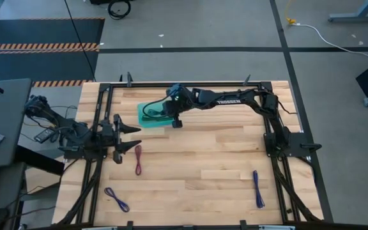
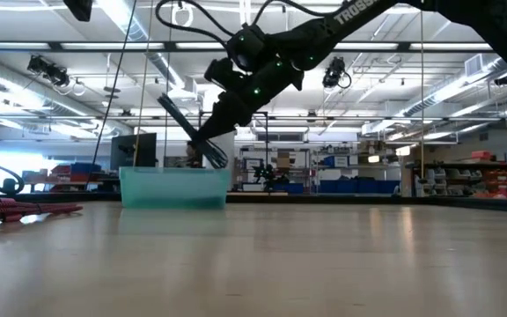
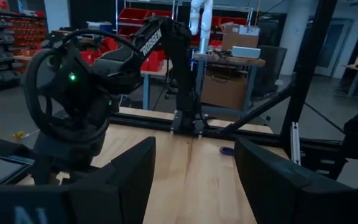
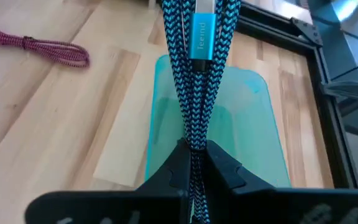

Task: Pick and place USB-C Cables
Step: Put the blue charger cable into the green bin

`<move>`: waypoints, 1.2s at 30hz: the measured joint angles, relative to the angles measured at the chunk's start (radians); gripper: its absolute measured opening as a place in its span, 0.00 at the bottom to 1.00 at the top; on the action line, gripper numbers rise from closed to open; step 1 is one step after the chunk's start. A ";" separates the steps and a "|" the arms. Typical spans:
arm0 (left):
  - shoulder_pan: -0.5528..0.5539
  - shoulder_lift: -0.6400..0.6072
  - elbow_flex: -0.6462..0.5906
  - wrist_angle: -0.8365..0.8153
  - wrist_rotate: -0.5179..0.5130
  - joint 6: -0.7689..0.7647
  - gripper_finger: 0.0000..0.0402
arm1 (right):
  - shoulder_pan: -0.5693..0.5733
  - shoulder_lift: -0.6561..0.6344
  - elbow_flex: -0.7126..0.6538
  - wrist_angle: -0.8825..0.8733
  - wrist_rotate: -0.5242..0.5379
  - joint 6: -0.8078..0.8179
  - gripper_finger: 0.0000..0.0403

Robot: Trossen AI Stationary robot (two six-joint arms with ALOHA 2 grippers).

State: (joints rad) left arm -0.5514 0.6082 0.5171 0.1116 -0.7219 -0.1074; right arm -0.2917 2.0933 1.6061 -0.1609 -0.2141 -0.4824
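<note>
My right gripper (image 1: 172,117) is above the translucent teal tray (image 1: 147,122) near the table's far edge, shut on the teal-blue cable bundle (image 4: 194,81). In the low view the gripper (image 2: 216,141) is just over the tray (image 2: 174,187). The maroon cable (image 1: 138,160) lies flat left of centre. One purple cable (image 1: 116,199) lies near the front-left corner and the other (image 1: 258,188) at the front right. I cannot make out the dark green cable. My left gripper (image 1: 131,137) waits open at the table's left side. My right gripper pinches the teal-blue bundle between its two fingers (image 4: 219,163) near its middle, all strands together. The fingers slant down from the table's right side. The bundle is lifted clear above the tray and tilted, with its blue-sleeved connector (image 4: 199,36) at the far end.
A black frame (image 1: 190,85) runs around the table's edges. Bare wood lies across the middle and right (image 1: 216,160). The left arm's base and cabling (image 1: 75,134) crowd the left edge. Shelving and benches stand in the room beyond.
</note>
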 joint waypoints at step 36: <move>0.003 0.007 0.000 -0.046 0.001 -0.063 0.56 | 0.166 -0.001 0.008 -0.585 0.444 0.109 0.15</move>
State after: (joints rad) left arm -0.5480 0.6156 0.5171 0.0654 -0.7211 -0.1707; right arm -0.1257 2.0926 1.6143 -0.7462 0.2298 -0.3733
